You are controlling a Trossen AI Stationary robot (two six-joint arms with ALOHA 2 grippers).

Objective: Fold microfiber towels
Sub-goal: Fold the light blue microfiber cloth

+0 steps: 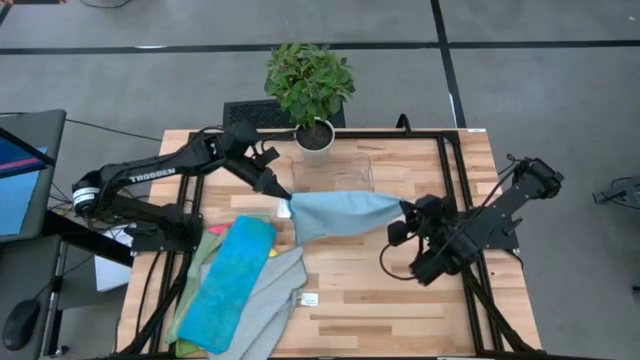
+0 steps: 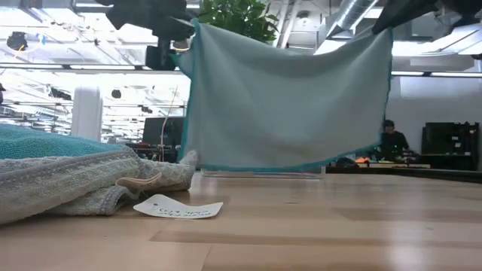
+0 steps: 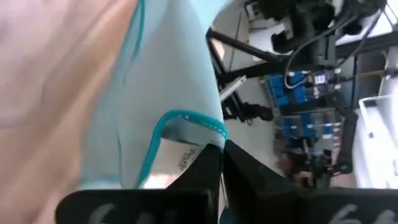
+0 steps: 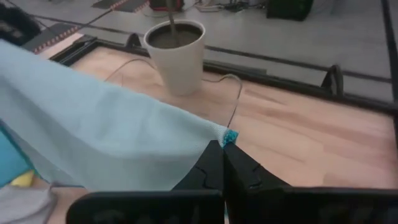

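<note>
Far left of the overhead frame there's a monitor edge (image 1: 20, 170), then my left arm with TROSSEN printed white along it, the only writing I can actually read. Lower left on the wooden table (image 1: 400, 300) sits the pile of microfiber towels (image 1: 240, 290): a bright blue towel (image 1: 228, 283) draped over a grey one (image 1: 270, 300), with bits of pink and green poking out at the pile's left edge and yellow at the blue towel's right edge. A small white paper tag (image 1: 309, 299) lies just beside the pile; there's print on it but I can't make it out. In the middle, the left gripper (image 1: 283, 200) is clamped shut on one corner of the light grey towel with teal edging (image 1: 340, 213), fingers together on the hem right next to its sewn-in care label (image 3: 183, 158), which is also too blurry to read. That towel hangs stretched between both arms, lifted off the table, as the table-level camera shows. Just behind it at upper centre is the potted plant (image 1: 310, 90) in a white pot, with a clear plastic tray (image 1: 335, 170) in front of it. Right of centre, the right gripper (image 1: 405, 212) is pinched shut on the opposite corner. So I'd say I'm at the spread-out step: next I need to let go of the left gripper's corner while the right keeps hold, then lay it flat on the bare wood and bring one edge over.
</note>
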